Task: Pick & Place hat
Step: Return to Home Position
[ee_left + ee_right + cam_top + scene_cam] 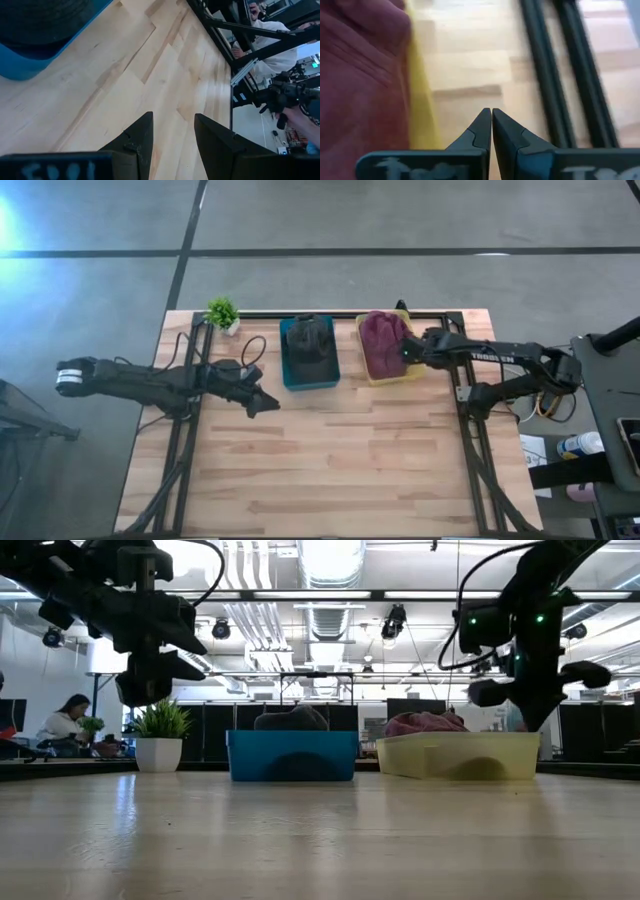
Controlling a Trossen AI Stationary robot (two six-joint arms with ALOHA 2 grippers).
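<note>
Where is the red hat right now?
Seen from above, the red hat sits in the yellow bin at the back of the table, right of the blue bin, beside the right end effector.

Bright ceiling lights (330, 558) backlight the low view, so the left arm (120, 600) and right arm (530, 640) read as dark silhouettes (small green lamps (541, 618) glow on the right one). The table (320, 840) shows a pale sheen toward its far edge. In the high view, glare whitens the floor (8, 225).
</note>
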